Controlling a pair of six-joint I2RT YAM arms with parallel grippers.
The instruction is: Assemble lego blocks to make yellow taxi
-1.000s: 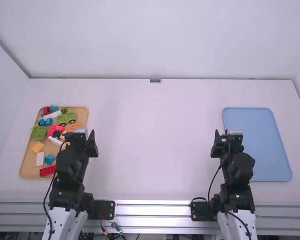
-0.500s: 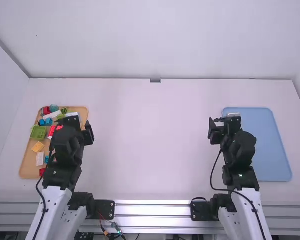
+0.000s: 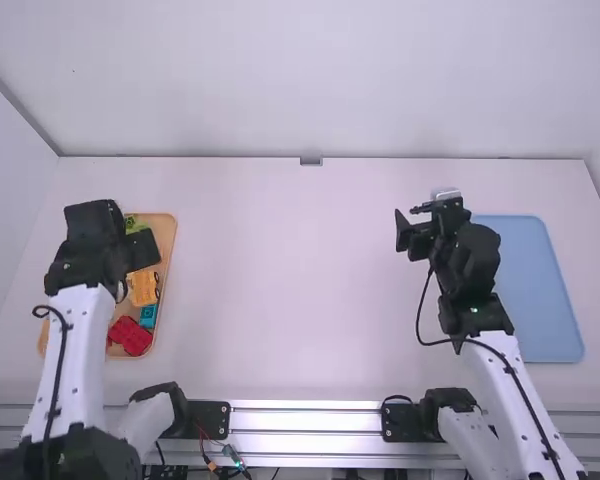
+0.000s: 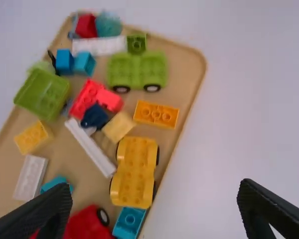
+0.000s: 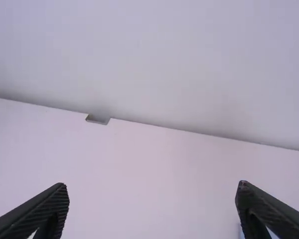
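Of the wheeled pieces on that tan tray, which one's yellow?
The yellow wheeled piece lies between the pale tan block and a blue brick. The other wheeled pieces are green and red.

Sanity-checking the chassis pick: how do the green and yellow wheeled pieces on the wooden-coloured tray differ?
Colour: green piece vs yellow piece.
Orientation: green's length runs roughly across the tray, yellow's roughly along it.
Wheels: green shows two, on one long side; yellow shows wheels on both.
Shared: both are wheeled bases lying on the tray, away from the left gripper's fingers.
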